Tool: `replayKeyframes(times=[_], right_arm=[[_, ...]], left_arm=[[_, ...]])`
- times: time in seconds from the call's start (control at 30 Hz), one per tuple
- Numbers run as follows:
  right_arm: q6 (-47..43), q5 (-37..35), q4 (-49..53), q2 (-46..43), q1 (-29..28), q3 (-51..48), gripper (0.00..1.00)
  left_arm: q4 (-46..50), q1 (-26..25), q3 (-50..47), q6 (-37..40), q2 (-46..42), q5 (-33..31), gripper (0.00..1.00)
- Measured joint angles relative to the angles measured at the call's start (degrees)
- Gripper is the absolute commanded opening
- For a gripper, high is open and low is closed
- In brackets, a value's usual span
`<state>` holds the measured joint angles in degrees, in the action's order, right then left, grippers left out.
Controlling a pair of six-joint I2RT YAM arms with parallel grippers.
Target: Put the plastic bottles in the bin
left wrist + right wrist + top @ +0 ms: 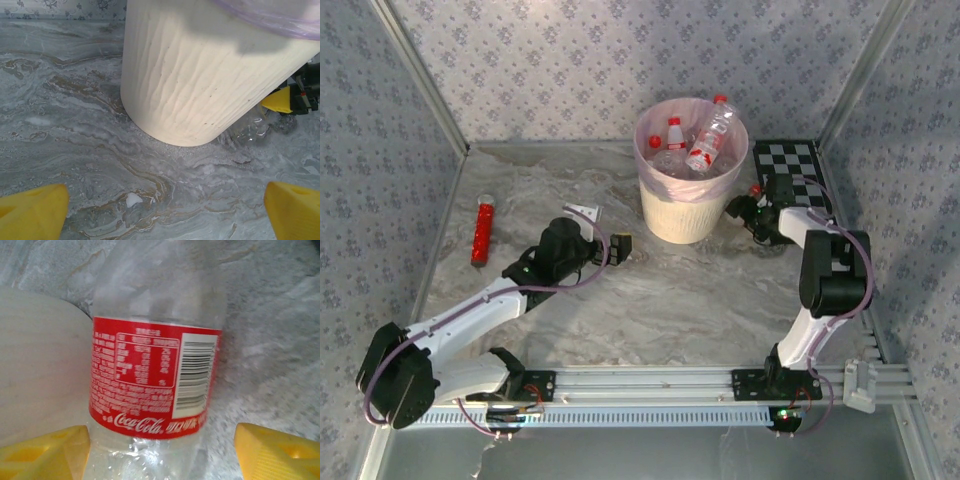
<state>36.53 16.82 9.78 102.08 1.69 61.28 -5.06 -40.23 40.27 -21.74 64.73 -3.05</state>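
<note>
At the far middle of the marbled table [670, 300] stood the bin [688, 205], a cream bucket with a pale lilac liner [650, 118] folded over its rim. Several bottles [708, 142] were already inside, crowded to the top. A long one leaned across with its red cap poking above the rim, and a shorter red-capped one stood beside it.

Down at the bin's right foot, one more clear bottle [155, 375] lay on the marble, close against the ribbed wall; whether it touched the wall I could not tell. Its red Coca-Cola label and barcode faced the wrist camera. The right gripper [160, 455] had its jaws parted around this bottle, wider than the bottle itself. One yellow finger [45, 452] sat just beside the label's edge, while the other finger [277, 452] stood apart from it, with bare marble showing between. Seen from above, that gripper [748, 210] was tucked low between the bin and the chequered board [798, 170], with a red cap just beside it.

On the other side, the left gripper [618, 246] hovered near the bin's left foot, jaws spread wide with nothing between them. Its yellow fingertips [32, 212] framed bare table in front of the bin's wall [190, 75]. Well off to the left, a red tube [482, 232] lay alone.
</note>
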Motion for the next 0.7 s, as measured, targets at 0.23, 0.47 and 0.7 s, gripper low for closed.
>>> replayKeyframes(times=[0.23, 0.47, 0.7], right_arm=[[0.24, 0.55, -1.62, 2.58, -0.5, 1.25, 0.56], [-1.22, -0.13, 0.79, 1.38, -0.07, 1.25, 0.42], [-7.3, -6.14, 11.04, -10.19, -0.52, 2.05, 0.36]], left_arm=[[1.07, 0.28, 0.0, 0.07, -0.24, -0.02, 1.0], [0.98, 0.87, 0.11, 0.0, 0.83, 0.26, 1.0], [0.55, 0.87, 0.2, -0.04, 3.13, 0.79, 1.0]])
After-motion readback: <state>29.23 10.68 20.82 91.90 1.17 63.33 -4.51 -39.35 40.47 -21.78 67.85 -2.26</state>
